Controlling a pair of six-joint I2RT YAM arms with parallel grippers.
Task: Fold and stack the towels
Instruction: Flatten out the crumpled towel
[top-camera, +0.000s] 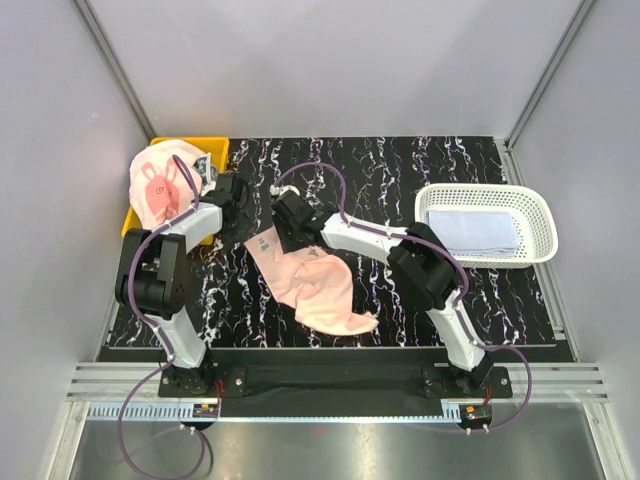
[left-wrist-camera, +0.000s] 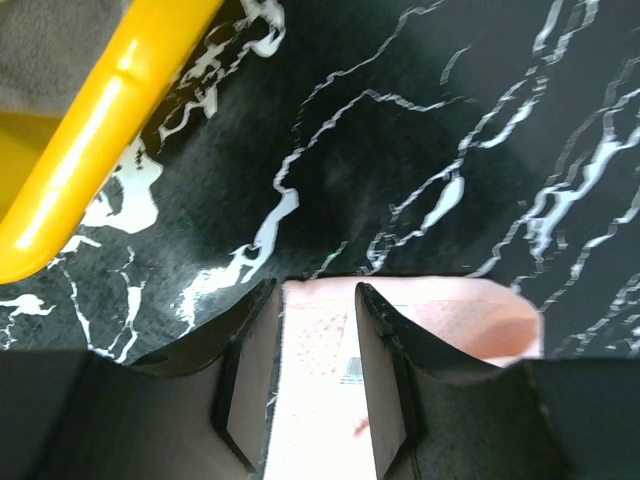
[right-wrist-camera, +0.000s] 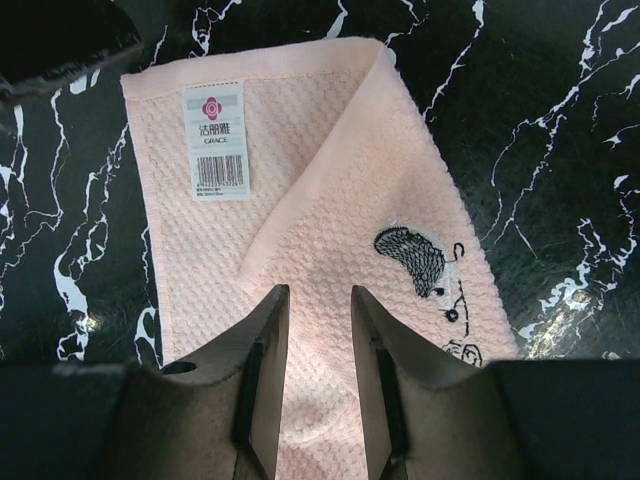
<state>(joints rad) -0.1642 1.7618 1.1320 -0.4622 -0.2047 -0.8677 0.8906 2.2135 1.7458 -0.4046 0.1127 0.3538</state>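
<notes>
Pink towel (top-camera: 315, 280) lies under both pincers, and the first fold looks barely begun.
Your left pincer (left-wrist-camera: 316, 290) stands open astride the towel's end. Your right pincer (right-wrist-camera: 320, 292) is open too, not pinching the cloth between its jaws. Next, both need a firm hold on that end. Bare table (right-wrist-camera: 560, 150) lies ahead of the left one; the yellow bin (left-wrist-camera: 100, 130) crowds the left pincer's front-left.

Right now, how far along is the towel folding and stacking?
Done: one pale blue-white towel lies folded in the white basket. In hand: the left pincer and right pincer are over one end of the pink towel, lying rumpled on the table. Left: that fold, plus the rabbit-print towel heaped in the yellow bin.
</notes>
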